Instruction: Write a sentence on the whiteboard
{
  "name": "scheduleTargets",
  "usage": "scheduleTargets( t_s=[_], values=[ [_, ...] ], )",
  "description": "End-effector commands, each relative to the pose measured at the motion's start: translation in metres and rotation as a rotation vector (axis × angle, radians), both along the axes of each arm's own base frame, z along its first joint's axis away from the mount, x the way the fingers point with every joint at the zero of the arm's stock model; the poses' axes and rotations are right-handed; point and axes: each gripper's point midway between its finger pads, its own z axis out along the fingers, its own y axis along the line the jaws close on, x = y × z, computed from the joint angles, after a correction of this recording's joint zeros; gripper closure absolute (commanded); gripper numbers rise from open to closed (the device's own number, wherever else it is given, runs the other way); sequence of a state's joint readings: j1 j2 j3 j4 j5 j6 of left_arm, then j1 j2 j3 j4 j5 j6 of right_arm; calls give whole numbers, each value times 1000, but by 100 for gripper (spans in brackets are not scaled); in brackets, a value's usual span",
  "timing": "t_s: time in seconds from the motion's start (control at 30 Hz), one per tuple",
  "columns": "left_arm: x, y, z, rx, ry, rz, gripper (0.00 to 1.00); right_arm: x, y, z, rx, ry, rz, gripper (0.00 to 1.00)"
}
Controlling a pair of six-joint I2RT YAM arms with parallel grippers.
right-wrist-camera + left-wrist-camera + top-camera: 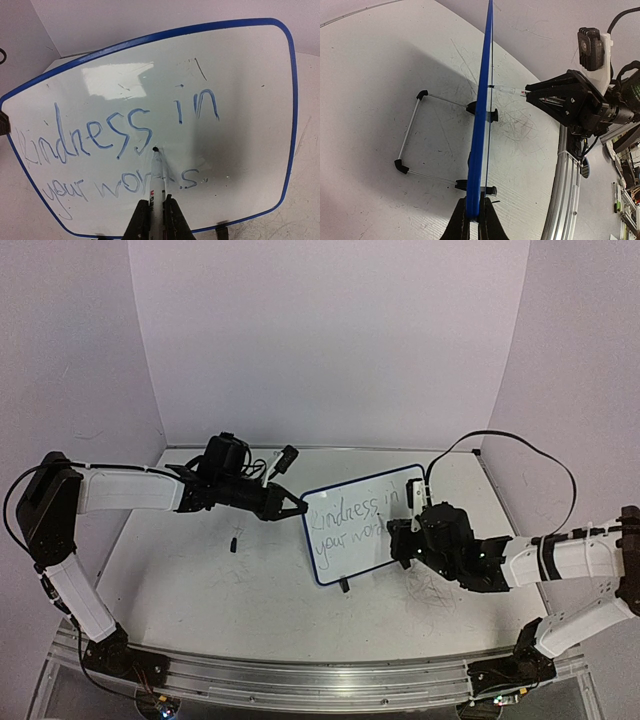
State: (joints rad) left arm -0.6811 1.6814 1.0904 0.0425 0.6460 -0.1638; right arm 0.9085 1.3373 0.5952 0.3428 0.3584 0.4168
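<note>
The whiteboard (pixel 350 498) stands upright in the middle of the bench (pixel 180 580), between the two arms. The left claw (pixel 474 216) is clamped shut on its blue edge. The right claw (pixel 155 210) is closed round a marker (pixel 158 175), whose tip touches the board just under "Kindness". The sentence (pixel 125 140) looks complete, so the marker is best lifted straight off with the board held steady, to avoid a stray stroke.

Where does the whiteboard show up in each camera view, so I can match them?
Top external: the whiteboard stands at centre, between the two grippers.
Left wrist: edge-on, a blue strip running up the middle, clamped in the left gripper.
Right wrist: face-on, filling nearly the whole picture.
Shared landmark: the right gripper holding the marker against the board's written side.
</note>
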Motion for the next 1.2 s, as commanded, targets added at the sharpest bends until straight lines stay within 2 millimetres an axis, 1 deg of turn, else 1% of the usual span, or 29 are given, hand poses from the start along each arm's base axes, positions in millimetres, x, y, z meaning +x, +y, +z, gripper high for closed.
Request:
scheduleTargets(
  t_s=[0.0,0.63,0.77,0.87,0.93,1.0,1.03,1.1,1.17],
  values=[
    [-2,6,-11,65,-34,6,100,-3,-12,-17,-35,41,-34,100],
    [-4,6,-11,65,-32,4,100,-18,-23,-46,-32,114,-31,100],
    [-3,6,-11,66,-32,5,100,-20,-24,-46,-27,116,-34,100],
    [-2,6,-12,69,-33,7,100,-17,-21,-33,-5,93,-35,100],
    [-1,6,-12,71,-35,12,100,-15,-18,-14,31,69,-25,100],
    [0,7,-12,74,-38,18,100,-17,-17,11,80,37,-10,100],
    [0,7,-12,75,-40,20,98,-20,-19,24,103,18,-6,100],
    [2,7,-9,73,-47,26,94,-25,-28,42,125,-14,-14,100],
    [4,6,-4,68,-57,30,85,-28,-41,59,134,-53,-35,100]
  ],
)
